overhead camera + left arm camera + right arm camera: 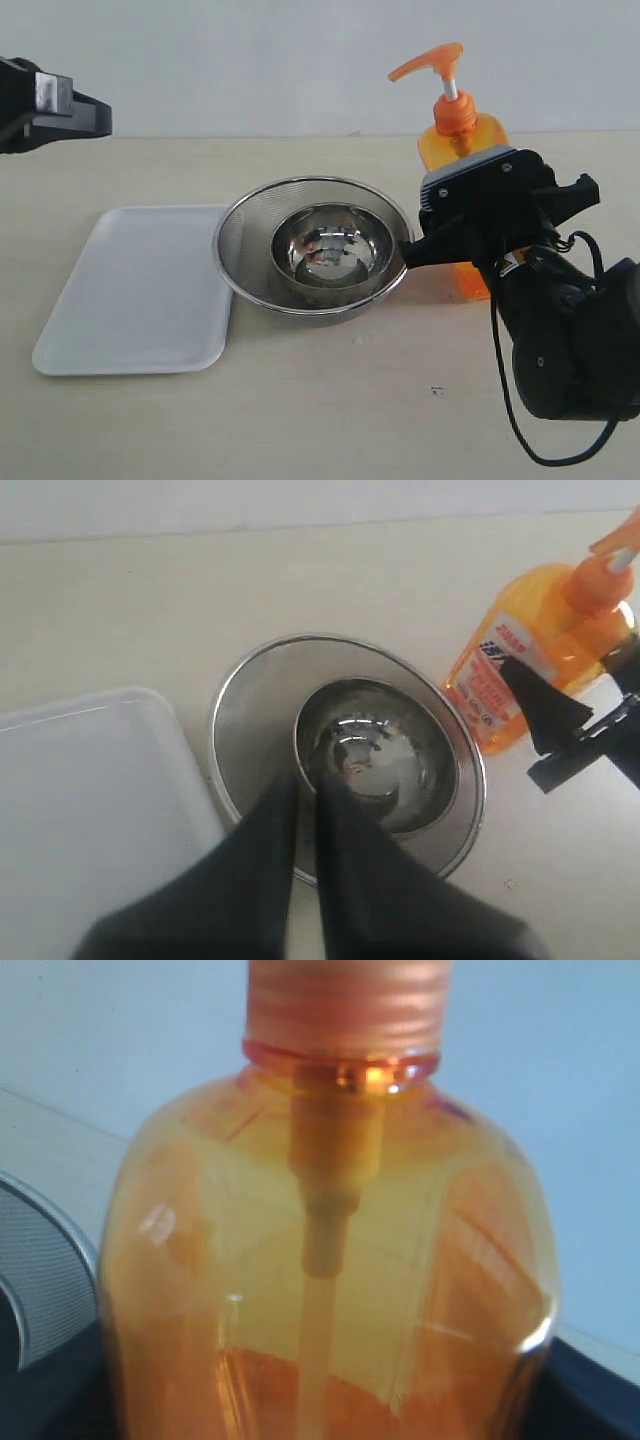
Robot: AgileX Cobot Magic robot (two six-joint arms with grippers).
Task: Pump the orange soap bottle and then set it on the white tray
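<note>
Right gripper (490, 225): by the table's right edge, fingers spread wide either side of the bottle's upper body; whether they press it, I cannot tell.
Tray (130, 290): white, towards the left edge, with nothing on it.
Strainer (245, 250): steel, mid-table, just beside the tray.
Bottle (485, 135): upright on the table near the far right corner, pump head raised, white stem showing.
Left gripper (308, 780): held high at the left, fingers drawn nearly together, empty.
Progress: early, by the look of it. Nothing bears on the pump head, and the bottle has yet to cross past the strainer to the tray.
Table (330, 420): pale beige and matt.
Wall (250, 60): plain, pale, behind the far edge.
</note>
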